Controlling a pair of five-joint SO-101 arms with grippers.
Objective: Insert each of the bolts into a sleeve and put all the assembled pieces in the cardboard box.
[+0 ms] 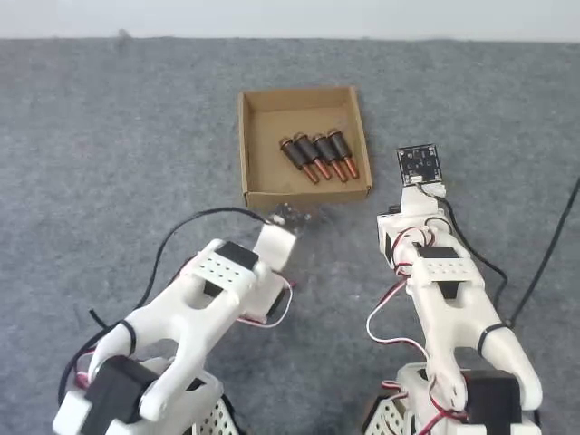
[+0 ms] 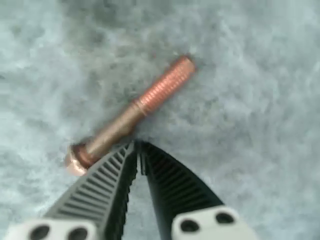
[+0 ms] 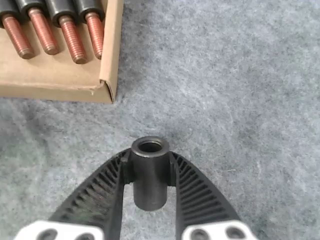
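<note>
A shallow, open-topped brown cardboard box (image 1: 304, 94) sits on the grey, felt-covered table (image 1: 109, 145), about midway along its far edge. Four assembled pieces (image 1: 319, 157), each a copper-coloured threaded bolt pushed through a black sleeve, lie side by side on the box floor, nearer its right wall. The left gripper (image 2: 138, 146) hangs low over the table just in front of the box's near wall. Its ribbed black jaws are closed together with nothing between them. The tips sit right at the smooth shank of a loose copper-coloured flanged bolt (image 2: 132, 112) that lies flat on the felt, though whether they actually touch it is hard to tell. The right gripper (image 3: 149, 158) is over the table just off the box's near right corner, well apart from the left one. Its jaws are clamped on a short black cylindrical metal sleeve (image 3: 150, 182), which stands upright between the ribbed pads with its open bore showing at the top.
</note>
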